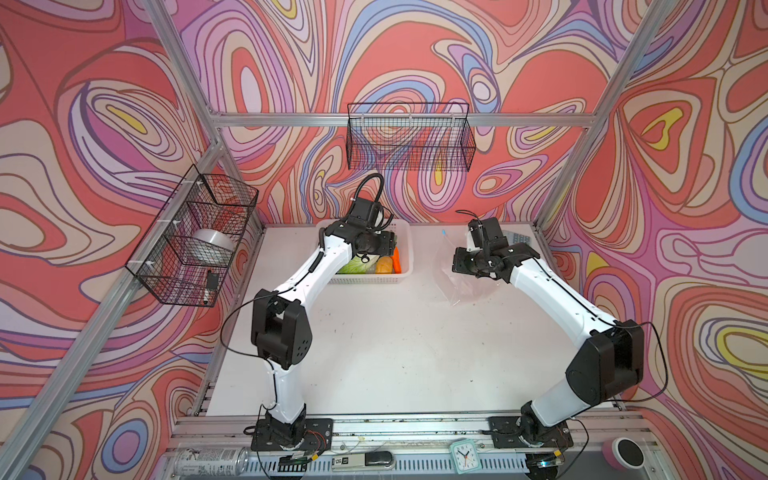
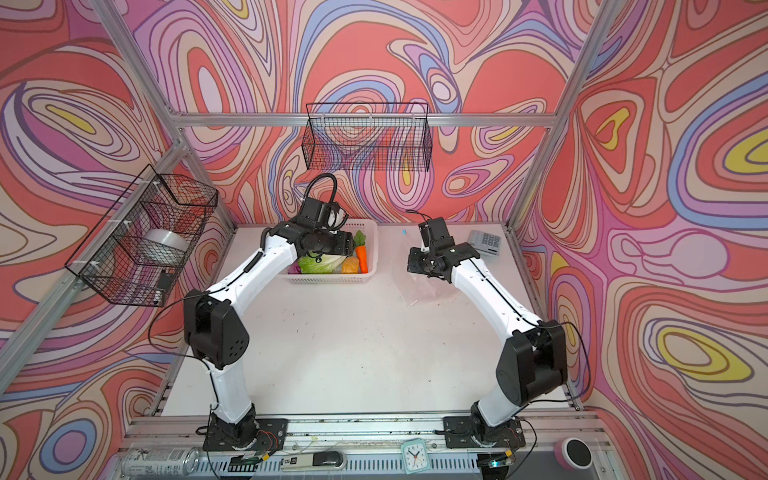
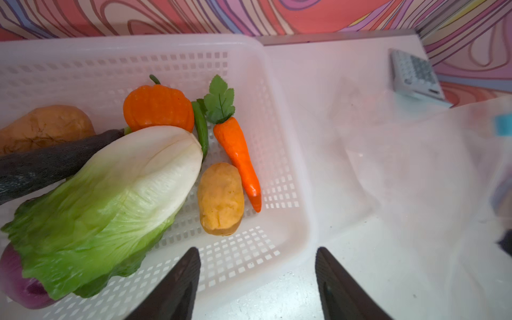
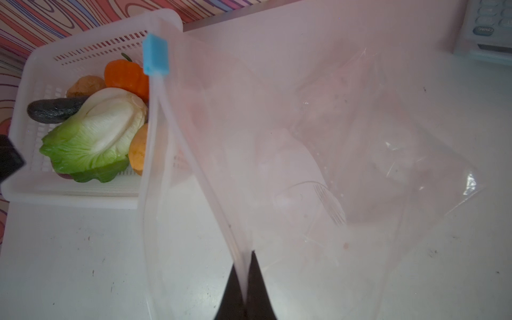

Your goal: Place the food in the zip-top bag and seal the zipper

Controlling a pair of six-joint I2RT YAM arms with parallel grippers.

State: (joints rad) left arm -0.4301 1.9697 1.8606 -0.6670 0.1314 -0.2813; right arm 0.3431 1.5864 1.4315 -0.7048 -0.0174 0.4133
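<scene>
Food (image 3: 110, 194) lies in the basket (image 3: 166, 41) beneath the left hand (image 3: 257, 250), which is spread apart. Right hand (image 4: 245, 256) is clamped on the zip-top bag (image 4: 332, 138) at its mouth edge. That slippery film may slide out, collapsing the opening.

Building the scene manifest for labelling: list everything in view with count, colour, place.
table: 1, white, centre
basket: 1, white perforated, table's back
napa cabbage: 1, green-white, basket
eggplant: 1, dark, basket
pumpkin: 1, orange, basket
carrot: 1, orange, basket
potatoes: 2, tan, basket
onion: 1, purple, basket, under cabbage
chili: 1, green, basket
zip-top bag: 1, clear, right of basket
slider: 1, light blue, bag's mouth
calculator: 1, grey, table's back right
wire baskets: 2, black, walls
tape roll: 1, whitish, side wire basket
can: 1, silver, front rail
clock: 1, mint, front rail
left claw: 1, black, open above basket's edge
right claw: 1, black, shut on bag's mouth edge
</scene>
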